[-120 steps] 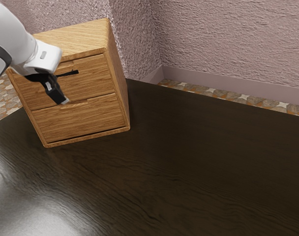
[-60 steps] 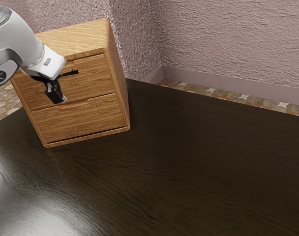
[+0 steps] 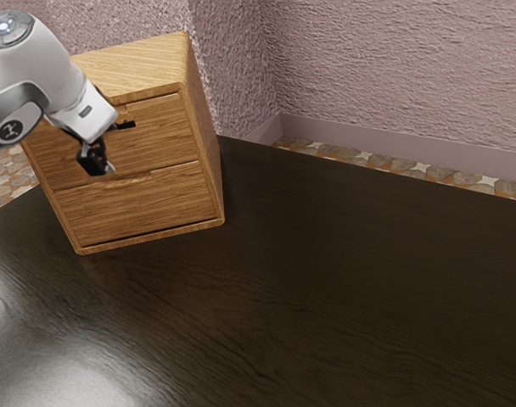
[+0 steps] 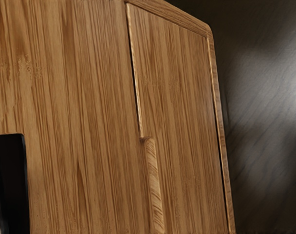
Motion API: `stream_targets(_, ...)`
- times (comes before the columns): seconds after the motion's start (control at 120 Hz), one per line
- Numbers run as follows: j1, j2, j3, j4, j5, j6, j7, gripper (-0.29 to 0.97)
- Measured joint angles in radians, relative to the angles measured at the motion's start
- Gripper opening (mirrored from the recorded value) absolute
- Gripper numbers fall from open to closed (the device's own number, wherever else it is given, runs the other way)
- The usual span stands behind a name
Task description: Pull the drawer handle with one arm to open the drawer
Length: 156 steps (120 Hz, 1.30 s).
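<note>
A wooden cabinet (image 3: 148,68) with two drawers stands at the back left of the dark table (image 3: 326,288). The upper drawer (image 3: 156,140) has a dark handle near its top edge. That handle appears in the wrist view as a dark bar (image 4: 9,180) on the upper drawer front (image 4: 65,97). The lower drawer (image 3: 139,208) carries a raised wooden lip (image 3: 126,179) along its top, seen up close as a ridge (image 4: 153,190). My gripper (image 3: 97,161) hangs right in front of the upper drawer, just above the seam between the drawers and below the handle.
The cabinet's far side stands against the rough pink wall (image 3: 368,59), which forms a corner behind it. Patterned floor (image 3: 411,165) runs past the table's far edge. Open tabletop stretches to the exterior view's right and toward the front.
My hand has swung up and in toward the upper drawer front. The gripper has shifted slightly toward the exterior view's left and higher. Both drawers stand as before.
</note>
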Motion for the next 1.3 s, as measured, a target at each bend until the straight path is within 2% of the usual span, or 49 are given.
stream_targets(0.275, -0.012, 0.004, 0.004, 0.043, 0.001, 0.003, 0.053, 0.67)
stream_targets(0.583, -0.052, -0.001, 0.07, 0.058, 0.0, 0.009, 0.087, 0.68)
stream_targets(0.908, -0.055, 0.002, 0.085, 0.052, -0.006, 0.011, 0.105, 0.68)
stream_targets(1.3, -0.025, 0.052, 0.085, 0.03, -0.077, 0.004, 0.117, 0.68)
